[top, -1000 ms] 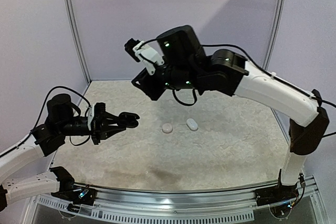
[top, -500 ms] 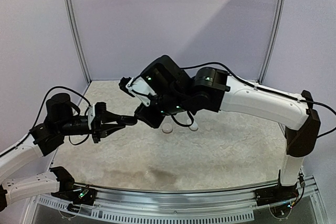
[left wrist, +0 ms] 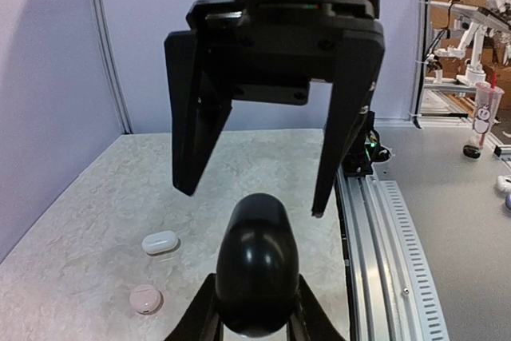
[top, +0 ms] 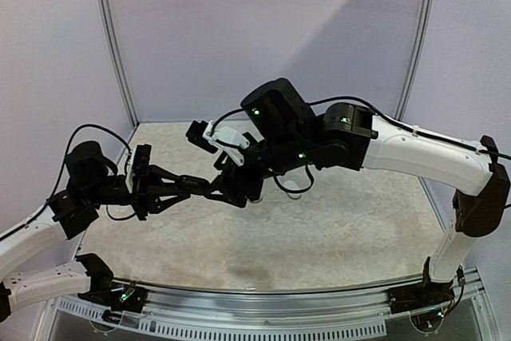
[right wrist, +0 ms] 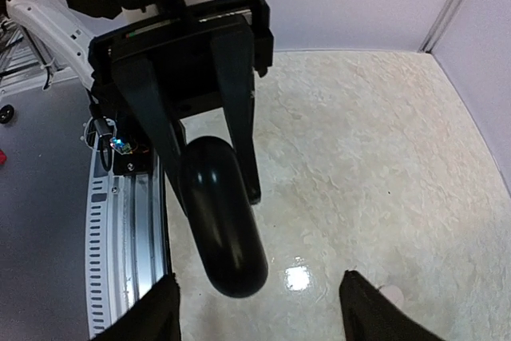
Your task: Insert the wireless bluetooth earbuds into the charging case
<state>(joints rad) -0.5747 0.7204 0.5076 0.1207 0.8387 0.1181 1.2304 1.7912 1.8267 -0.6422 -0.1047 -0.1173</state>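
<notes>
— Above the left half of the pale mottled table (top: pixel 343 229), the left gripper (right wrist: pixel 219 205) is clamped on a glossy black pebble-shaped charging case (left wrist: pixel 257 273). It holds the case clear of the surface, rounded end pointing toward 3 o'clock in the top view. The right gripper (left wrist: pixel 251 197) faces it with fingers spread wide, flanking the tip of that end; I see no contact.

— So what could go wrong?

— The squeeze, I'd say. The shell is smooth and curved, and its lid looks shut. If the right fingers close off-centre, the case could squirt out of both grips and drop to the table.

— Finger against finger, too?

— Likely enough. Both sets crowd the same small shell, so a slightly skewed approach could knock the left fingers and loosen their hold.

— Where are the earbuds?

— I can't make out any in these views. The left wrist camera does show a white oval case (left wrist: pixel 160 242) and a round pinkish-white case (left wrist: pixel 145 299). They lie on the table at 8 o'clock from the black one, near each other but apart. From above, the right arm (top: pixel 415 145) covers nearly all of that spot.

— And what does the top view add?

— That the two grippers meet nose to nose in mid-air, at about 9 o'clock from the table's centre. It can't show the gap between fingers and shell, which both wrist cameras do.
</notes>
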